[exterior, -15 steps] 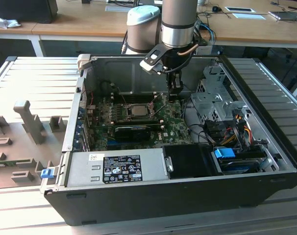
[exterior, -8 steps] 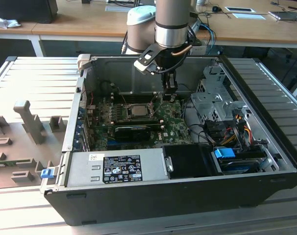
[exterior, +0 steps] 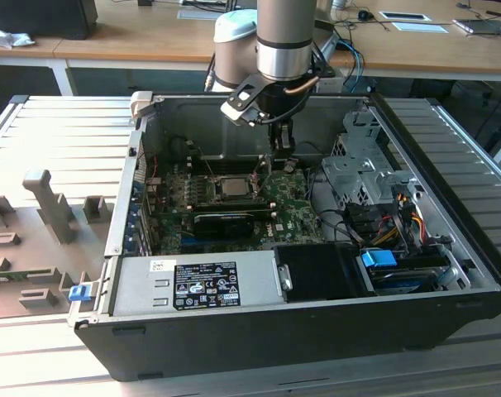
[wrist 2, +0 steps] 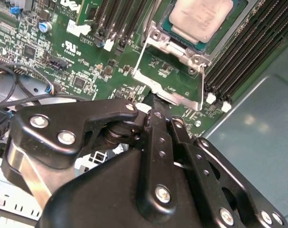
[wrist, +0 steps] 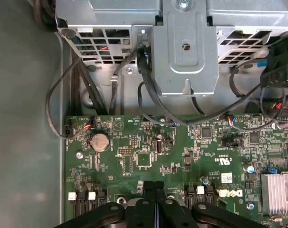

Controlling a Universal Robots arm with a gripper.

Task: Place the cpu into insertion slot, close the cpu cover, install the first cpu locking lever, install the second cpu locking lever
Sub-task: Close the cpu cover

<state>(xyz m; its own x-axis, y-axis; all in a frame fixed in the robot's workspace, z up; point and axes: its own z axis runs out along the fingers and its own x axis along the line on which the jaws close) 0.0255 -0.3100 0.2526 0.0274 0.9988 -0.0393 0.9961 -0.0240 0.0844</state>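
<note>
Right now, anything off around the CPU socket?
The cpu cover stands tilted up, not flat over the seated cpu. The shut end effector sits at its raised edge. Nothing looks bent or damaged.

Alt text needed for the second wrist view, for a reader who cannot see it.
The cpu sits in the insertion slot on the green motherboard, with the cpu cover swung open and bare board showing through its square window. The black gripper, fingers together, has its tip at the cover's free edge.
</note>
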